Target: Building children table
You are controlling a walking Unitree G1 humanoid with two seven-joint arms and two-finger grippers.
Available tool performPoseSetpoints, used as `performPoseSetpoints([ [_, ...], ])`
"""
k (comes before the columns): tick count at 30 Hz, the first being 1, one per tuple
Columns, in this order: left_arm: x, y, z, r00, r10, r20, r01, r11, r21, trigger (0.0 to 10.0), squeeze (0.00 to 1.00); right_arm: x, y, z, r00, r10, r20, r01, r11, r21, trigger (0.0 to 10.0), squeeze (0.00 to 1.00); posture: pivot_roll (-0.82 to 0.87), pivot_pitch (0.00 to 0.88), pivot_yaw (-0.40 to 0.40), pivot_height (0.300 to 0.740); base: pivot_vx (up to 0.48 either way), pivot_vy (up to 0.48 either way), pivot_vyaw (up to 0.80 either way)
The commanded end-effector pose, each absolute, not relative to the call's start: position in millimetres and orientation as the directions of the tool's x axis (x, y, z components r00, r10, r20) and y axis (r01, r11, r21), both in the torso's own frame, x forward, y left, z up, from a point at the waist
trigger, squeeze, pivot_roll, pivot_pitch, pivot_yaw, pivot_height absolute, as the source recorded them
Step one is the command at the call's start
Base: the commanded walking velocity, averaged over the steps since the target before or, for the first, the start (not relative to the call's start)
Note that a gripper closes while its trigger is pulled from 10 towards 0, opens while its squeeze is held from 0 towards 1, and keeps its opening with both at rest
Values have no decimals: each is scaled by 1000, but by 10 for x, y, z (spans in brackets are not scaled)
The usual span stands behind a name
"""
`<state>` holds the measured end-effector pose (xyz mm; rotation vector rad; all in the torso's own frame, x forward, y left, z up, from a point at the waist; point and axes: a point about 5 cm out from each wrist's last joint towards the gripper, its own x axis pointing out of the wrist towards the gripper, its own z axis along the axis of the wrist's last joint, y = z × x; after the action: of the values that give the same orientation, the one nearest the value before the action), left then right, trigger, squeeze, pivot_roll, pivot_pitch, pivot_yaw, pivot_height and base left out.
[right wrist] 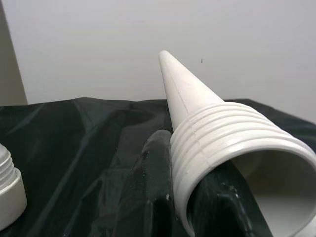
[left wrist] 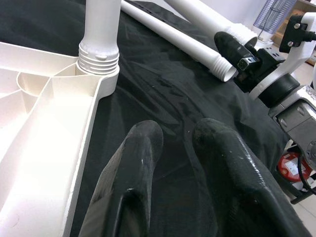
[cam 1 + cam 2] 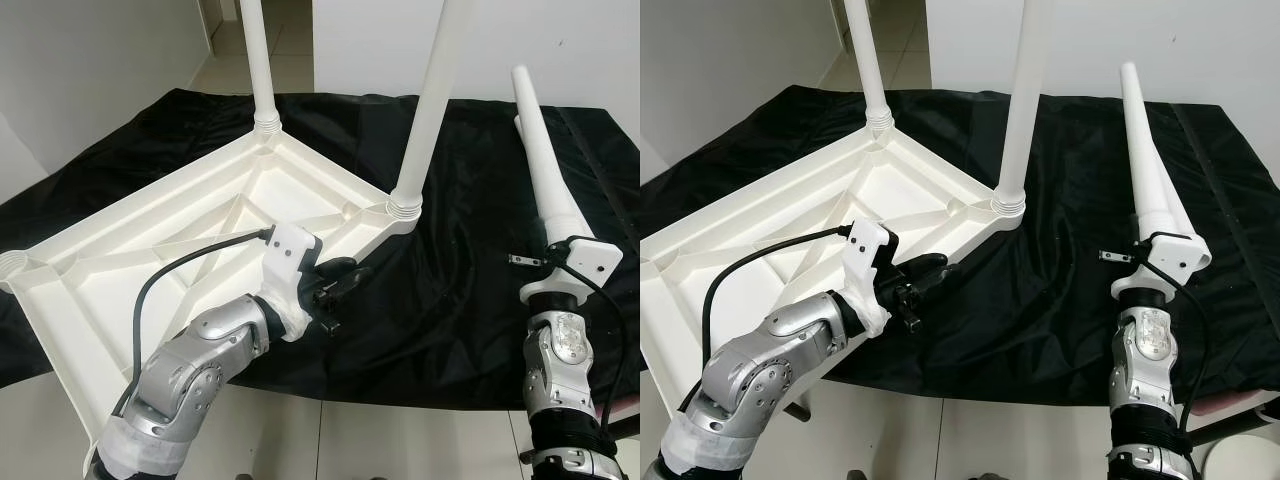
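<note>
Two white legs [image 3: 424,110] stand screwed upright into the corner sockets of the upturned white tabletop [image 3: 120,270], which lies underside up on a black cloth [image 3: 450,300]. The left tool [image 3: 340,283] hovers just off the tabletop's near edge, over the cloth, with the nearer screwed-in leg ahead of its tips and a little to its left. Its two black fingers [image 2: 140,163] stand slightly apart and hold nothing. A black cable [image 3: 170,270] runs from its wrist back along the silver arm.

Off to the left tool's right, well apart from it, the right tool [image 1: 182,197] is clamped on a third leg [image 3: 1148,170], gripping it at the threaded wide end. That leg points up and away from the tool, tilted slightly, its narrow tip highest. The threaded open mouth sits nearest the wrist. Another loose leg [image 2: 168,34] lies flat on the cloth just beyond the right tool.
</note>
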<state>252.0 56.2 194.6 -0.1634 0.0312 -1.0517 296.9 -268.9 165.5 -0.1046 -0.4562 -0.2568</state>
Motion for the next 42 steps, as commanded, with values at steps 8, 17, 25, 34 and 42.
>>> performPoseSetpoints([
  [8, 2536, 561, 1946, 490, -870, 56, 864, 477, -158, 10000, 0, 2617, -3218, 1500, 693, -629, 353, 678, 735, -20, 10000, 0, -62, 112, 18, 740, 0, 0, 0],
  [17, 2544, 559, 1954, 490, -870, 58, 865, 476, -158, 10000, 0, 2417, -3375, 1225, 606, -764, 221, 777, 628, 45, 10000, 0, -65, 108, 22, 740, 0, 0, 0],
  [25, 2556, 573, 1961, 495, -867, 59, 863, 482, -154, 10000, 0, 2485, -3279, 956, 743, -666, 70, 668, 743, -27, 10000, 0, -59, 100, 16, 740, 0, 0, 0],
  [34, 2562, 584, 1969, 506, -860, 65, 856, 492, -158, 10000, 0, 2583, -3180, 757, 845, -530, -76, 509, 839, -193, 10000, 0, -54, 94, 10, 740, 0, 0, 0],
  [42, 2564, 597, 1963, 513, -857, 56, 851, 498, -167, 10000, 0, 2725, -2888, 718, 957, -261, -128, 230, 949, -215, 10000, 0, -47, 94, 6, 740, 0, 0, 0],
])
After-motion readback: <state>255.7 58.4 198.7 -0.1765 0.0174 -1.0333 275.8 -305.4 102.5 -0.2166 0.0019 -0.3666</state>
